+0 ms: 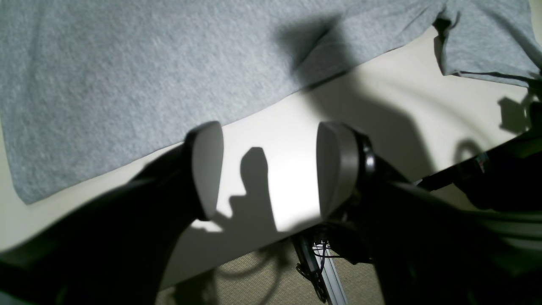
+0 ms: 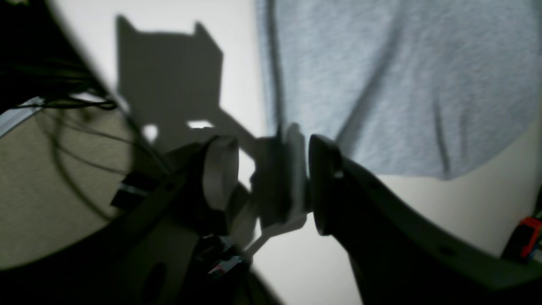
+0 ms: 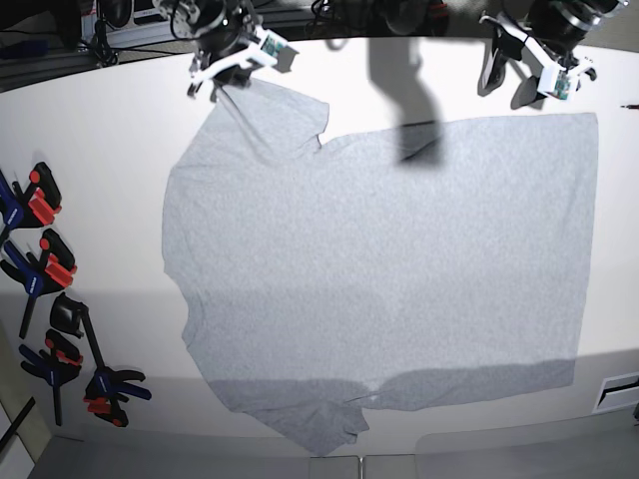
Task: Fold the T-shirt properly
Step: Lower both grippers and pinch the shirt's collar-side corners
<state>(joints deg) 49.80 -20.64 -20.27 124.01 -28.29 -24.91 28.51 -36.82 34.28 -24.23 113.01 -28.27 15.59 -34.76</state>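
T-shirt (image 3: pixel 384 264) flat on table (image 3: pixel 110 150)

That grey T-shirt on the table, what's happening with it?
A two-armed robot is set up to fold it. The T-shirt lies spread flat on the white table, plain side up, with no fold made yet. The left gripper hangs open by the hem corner, and the right gripper hangs open by a sleeve. Neither holds any cloth. Some clamps lie at the table's edge.

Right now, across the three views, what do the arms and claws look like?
Both arms are black. The left claw has two rounded light-grey pads on black fingers, with loose wiring beneath. The right claw has similar pale pads, blurred, with black cables alongside. In the base view, white brackets and small teal-marked tags sit near both claws.
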